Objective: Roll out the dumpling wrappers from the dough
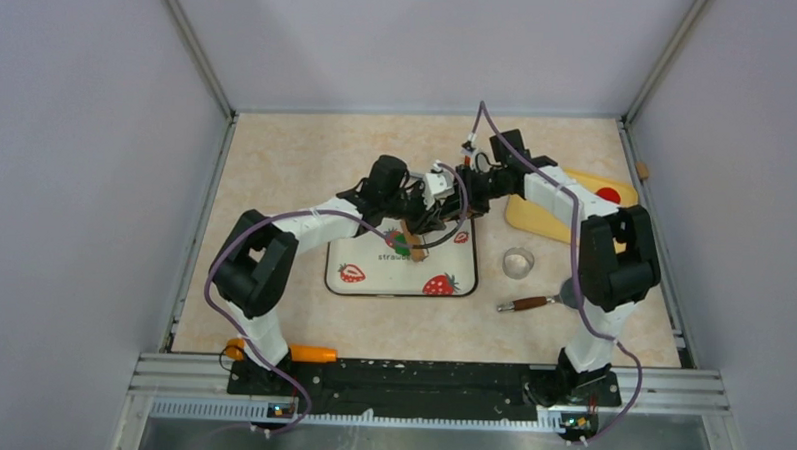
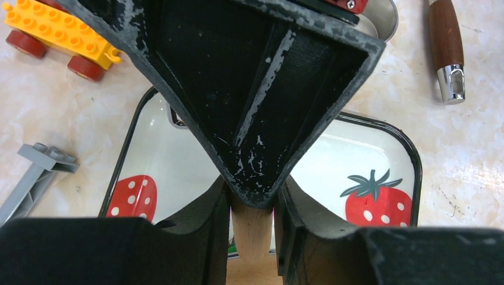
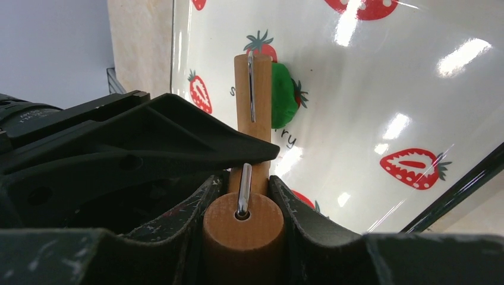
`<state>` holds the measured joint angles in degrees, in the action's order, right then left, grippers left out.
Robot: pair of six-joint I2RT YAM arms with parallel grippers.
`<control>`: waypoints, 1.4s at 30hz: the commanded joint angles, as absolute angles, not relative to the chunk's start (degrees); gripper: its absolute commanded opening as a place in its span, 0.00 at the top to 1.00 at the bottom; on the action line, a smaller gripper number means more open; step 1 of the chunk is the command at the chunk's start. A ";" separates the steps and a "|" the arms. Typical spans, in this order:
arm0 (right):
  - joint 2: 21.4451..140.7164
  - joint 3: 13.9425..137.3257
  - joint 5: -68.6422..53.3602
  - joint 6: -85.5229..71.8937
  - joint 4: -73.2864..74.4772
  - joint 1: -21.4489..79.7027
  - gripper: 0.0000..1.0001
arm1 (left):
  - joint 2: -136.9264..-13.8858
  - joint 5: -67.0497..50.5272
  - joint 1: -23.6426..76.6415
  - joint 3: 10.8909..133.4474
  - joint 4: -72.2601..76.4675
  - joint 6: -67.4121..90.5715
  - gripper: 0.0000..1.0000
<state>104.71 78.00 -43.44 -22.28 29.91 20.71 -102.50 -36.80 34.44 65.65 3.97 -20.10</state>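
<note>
The green dough [image 1: 402, 247] is a small lump on the white strawberry-printed tray [image 1: 367, 284]. In the right wrist view the dough [image 3: 284, 95] lies against the far end of a small wooden rolling pin [image 3: 252, 89]. My left gripper [image 1: 414, 232] is shut on one wooden end of the pin [image 2: 252, 228]. My right gripper [image 1: 445, 212] is shut on the other round wooden end [image 3: 243, 228], which has a metal rod in it. Both grippers meet over the tray's back edge. A sliver of the dough [image 2: 232, 247] shows by the left fingers. No dark green wrappers are in view.
A clear round cutter [image 1: 518, 262] and a wooden-handled metal tool [image 1: 528, 304] lie right of the tray. A yellow board [image 1: 550, 222] with a red disc [image 1: 608, 194] is at the back right. An orange object [image 1: 312, 353] lies near the front edge. A toy car [image 2: 53, 35] is near.
</note>
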 commanded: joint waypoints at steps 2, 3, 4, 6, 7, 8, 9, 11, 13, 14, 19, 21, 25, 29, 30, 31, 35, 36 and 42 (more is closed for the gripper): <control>104.42 81.14 -43.85 -20.90 29.17 22.33 1.00 | -103.97 -28.97 33.94 64.82 4.70 -15.72 1.00; 105.10 81.34 -43.41 -20.54 29.39 22.48 1.00 | -104.18 -28.31 33.93 64.17 5.11 -14.94 1.00; 105.89 81.48 -43.11 -20.16 29.38 22.68 1.00 | -104.30 -27.51 33.90 63.22 6.06 -13.97 1.00; 107.46 81.81 -41.78 -19.44 29.66 23.07 1.00 | -104.24 -26.45 33.90 60.87 7.68 -12.76 1.00; 108.36 81.89 -41.14 -19.11 29.72 23.25 1.00 | -104.17 -26.18 33.88 60.04 7.91 -12.33 1.00; 109.04 81.91 -40.67 -18.81 29.75 23.51 1.00 | -104.11 -25.99 33.89 59.16 8.16 -11.98 1.00; 109.86 82.27 -39.67 -18.11 30.33 23.74 1.00 | -103.96 -25.77 33.91 58.44 8.50 -11.58 1.00; 111.04 82.70 -37.86 -17.07 31.61 24.19 1.00 | -103.76 -25.10 33.65 56.90 9.09 -10.33 1.00; 111.95 82.72 -36.14 -16.47 32.15 24.63 1.00 | -103.67 -24.90 33.39 55.46 9.72 -9.43 1.00; 112.42 82.60 -35.52 -16.24 32.34 24.93 1.00 | -103.63 -24.76 33.32 54.65 9.98 -9.21 1.00; 114.03 82.56 -33.68 -15.79 32.55 26.65 1.00 | -103.15 -24.51 32.44 51.36 10.53 -7.52 1.00; 114.53 82.73 -33.81 -15.72 32.20 27.49 1.00 | -102.34 -24.31 32.17 50.01 10.54 -7.50 1.00; 116.14 83.30 -34.31 -15.71 31.80 28.90 1.00 | -100.84 -24.17 31.53 48.67 9.40 -8.20 1.00; 117.21 84.79 -37.00 -15.73 30.81 29.78 1.00 | -98.90 -24.37 30.56 48.79 6.89 -8.26 1.00; 117.13 85.57 -38.24 -15.92 30.69 29.79 1.00 | -97.96 -24.70 30.30 49.20 5.66 -8.61 1.00; 116.83 86.69 -40.12 -15.93 30.84 29.79 1.00 | -96.69 -25.12 30.23 50.08 4.12 -9.34 1.00; 112.16 92.33 -47.80 -12.93 33.41 29.44 1.00 | -87.76 -28.51 30.23 54.07 0.27 -9.88 1.00; 110.65 92.65 -48.56 -12.79 33.54 29.05 1.00 | -85.72 -30.15 30.36 54.85 0.26 -10.01 1.00; 106.18 89.48 -44.27 -11.16 34.94 26.78 1.00 | -87.21 -32.74 31.64 59.87 1.89 -9.13 1.00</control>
<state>111.35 89.06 -47.03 -15.70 33.80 28.64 -87.05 -29.71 31.09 54.39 -0.51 -10.17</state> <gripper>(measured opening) 0.334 0.320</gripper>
